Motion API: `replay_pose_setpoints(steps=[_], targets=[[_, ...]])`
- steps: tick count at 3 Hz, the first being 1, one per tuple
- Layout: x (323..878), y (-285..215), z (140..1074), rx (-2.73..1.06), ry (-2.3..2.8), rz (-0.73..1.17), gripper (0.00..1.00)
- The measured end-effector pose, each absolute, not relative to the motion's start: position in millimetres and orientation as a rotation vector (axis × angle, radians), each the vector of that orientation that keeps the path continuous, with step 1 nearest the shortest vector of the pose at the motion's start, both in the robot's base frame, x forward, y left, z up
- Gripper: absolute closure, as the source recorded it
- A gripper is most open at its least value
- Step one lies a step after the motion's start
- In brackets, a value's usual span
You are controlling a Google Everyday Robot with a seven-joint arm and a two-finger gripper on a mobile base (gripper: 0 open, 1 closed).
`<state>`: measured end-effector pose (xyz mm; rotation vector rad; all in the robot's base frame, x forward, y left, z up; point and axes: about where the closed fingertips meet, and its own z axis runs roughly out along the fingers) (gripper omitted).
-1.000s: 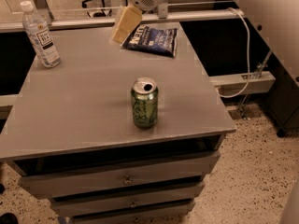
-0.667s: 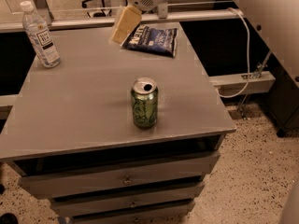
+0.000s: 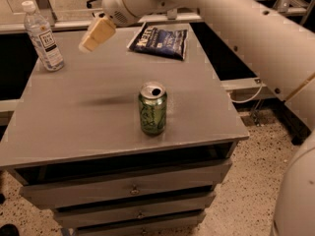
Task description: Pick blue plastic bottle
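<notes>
While the bottle (image 3: 43,36) stands upright at the far left corner of the table (image 3: 88,122), close to both the back and left edges, the gripper (image 3: 96,34) hangs in the air to its right, above the rear part of the top. The two are apart, with bare grey surface showing in the gap between them. Only a tan, blocky end of the gripper shows below the white wrist, tilted down toward the left; whether it is open or closed cannot be told.

The arm (image 3: 231,18) comes in from the upper right, passing over the back right corner of the table. A dark-blue bag (image 3: 160,42) lies flat at the back edge, right of centre and just beside the gripper's wrist in the picture. A green can (image 3: 152,108) stands upright near the middle, nearer the front edge, its top opened — well apart from both bottle and bag.

Between can and bottle the left half of the top is bare, and a faint shadow lies on it left of the can. Below the front edge sit stacked drawers (image 3: 133,188); speckled floor (image 3: 246,191) shows to the right.
</notes>
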<state>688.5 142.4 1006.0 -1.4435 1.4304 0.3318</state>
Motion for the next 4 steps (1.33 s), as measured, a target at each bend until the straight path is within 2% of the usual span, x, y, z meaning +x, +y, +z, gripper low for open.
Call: replay_pose_setpoints(steps=[2, 4], targets=[[730, 225, 998, -1.276, 1.435, 0.466, 0.0], [729, 286, 985, -1.275, 1.47, 0.594, 0.0]])
